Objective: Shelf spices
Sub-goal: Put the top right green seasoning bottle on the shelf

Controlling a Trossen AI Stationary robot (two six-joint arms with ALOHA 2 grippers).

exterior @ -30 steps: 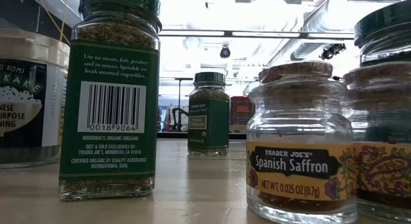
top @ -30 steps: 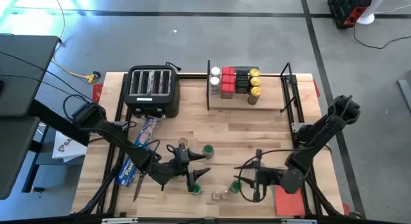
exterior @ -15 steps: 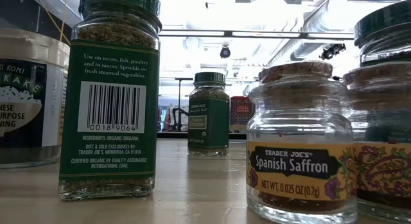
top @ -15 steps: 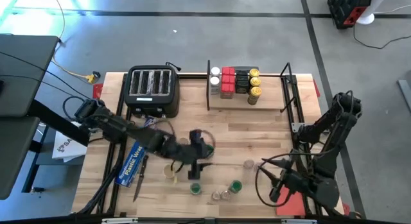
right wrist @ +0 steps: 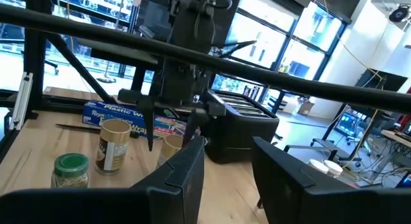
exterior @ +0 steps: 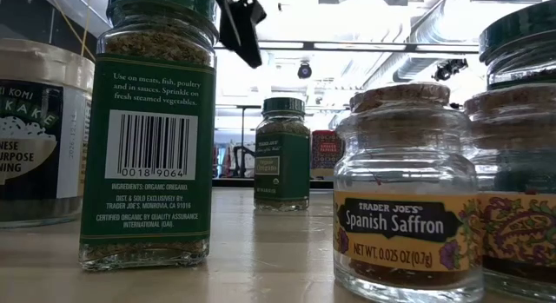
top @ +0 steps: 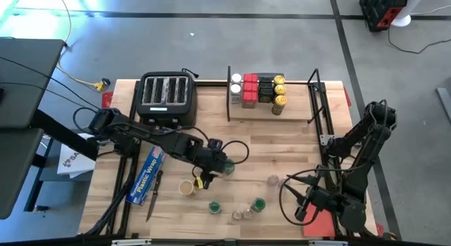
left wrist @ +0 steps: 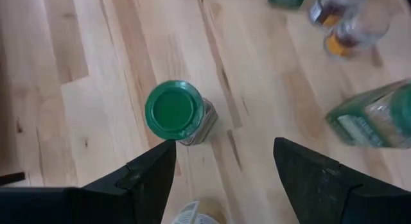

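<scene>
One green-lidded jar (left wrist: 174, 110) below left hand (left wrist: 221, 161).

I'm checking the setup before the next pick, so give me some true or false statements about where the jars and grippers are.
1. The left gripper hangs open above a green-lidded jar. True.
2. The toaster sits on the shelf. False: it stands on the table beside it.
3. Red tins are already on the shelf. True.
4. The right gripper holds a jar. False: nothing is between its fingers.
</scene>
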